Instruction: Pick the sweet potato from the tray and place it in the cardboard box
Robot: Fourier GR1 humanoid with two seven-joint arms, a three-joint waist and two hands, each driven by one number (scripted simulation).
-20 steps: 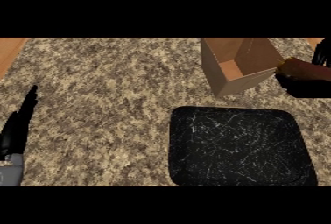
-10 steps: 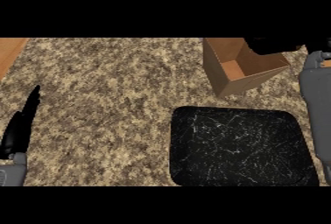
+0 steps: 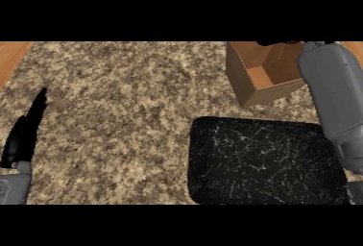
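Looking steeply down in the head view, the speckled brown and beige counter (image 3: 120, 96) fills most of the frame, with a strip of orange-brown wood at its upper left edge.

Tray: the black tray (image 3: 262, 161), with rounded corners and fine white scratch marks, lies at the lower right of the counter. Its surface carries no object.

Box: the cardboard box (image 3: 259, 72) stands just beyond the tray's far edge, near it but apart, at the upper right. Its open top faces up, and its brown inner walls and floor are partly visible.

Sweet potato: it is neither on the tray nor in the visible part of the box. It is most likely in the right hand.

Right arm: the grey forearm runs from the lower right edge up along the right side, passing over the tray's right margin and the box's right side. The right hand (image 3: 273, 43) appears only as a small dark shape at the top edge, above the box opening. Whether its fingers are curled or straight cannot be determined.

Left hand (image 3: 25, 132): it rests at the lower left edge, well apart from tray and box, fingers straight and pointing up, holding nothing.
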